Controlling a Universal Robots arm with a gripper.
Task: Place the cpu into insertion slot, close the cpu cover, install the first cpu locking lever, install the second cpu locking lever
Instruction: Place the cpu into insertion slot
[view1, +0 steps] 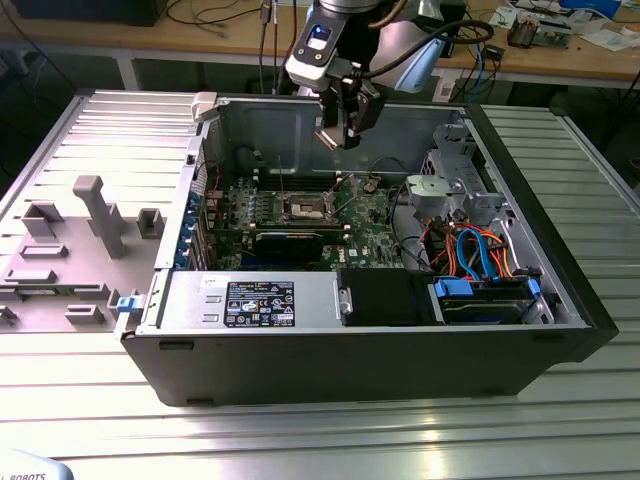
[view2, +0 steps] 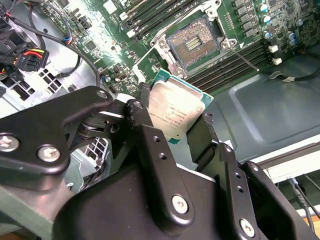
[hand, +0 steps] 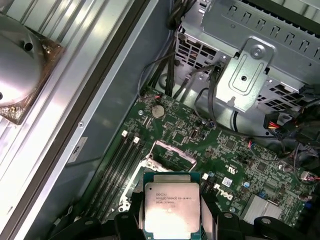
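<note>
My gripper (view1: 338, 135) hangs above the open computer case, shut on the cpu (view1: 331, 138). In both wrist views the cpu (view2: 175, 111) (hand: 171, 200) is a silver-topped square chip on a green base, pinched at two opposite edges by black fingers (view2: 200, 137). The insertion slot (view1: 305, 208) (view2: 195, 42) lies on the green motherboard below and to the exterior view's left of the gripper, its dark centre bare. The cpu cover (hand: 172, 152) looks swung up off the slot. A thin locking lever (view2: 245, 57) sticks out beside the slot.
The case walls (view1: 260, 125) ring the board. A silver drive cage (view1: 450, 190) and orange and blue cables (view1: 480, 250) stand at the exterior view's right. The power supply (view1: 250, 300) runs along the front. Memory slots (view2: 240, 62) flank the slot. A grey parts fixture (view1: 90, 230) lies outside.
</note>
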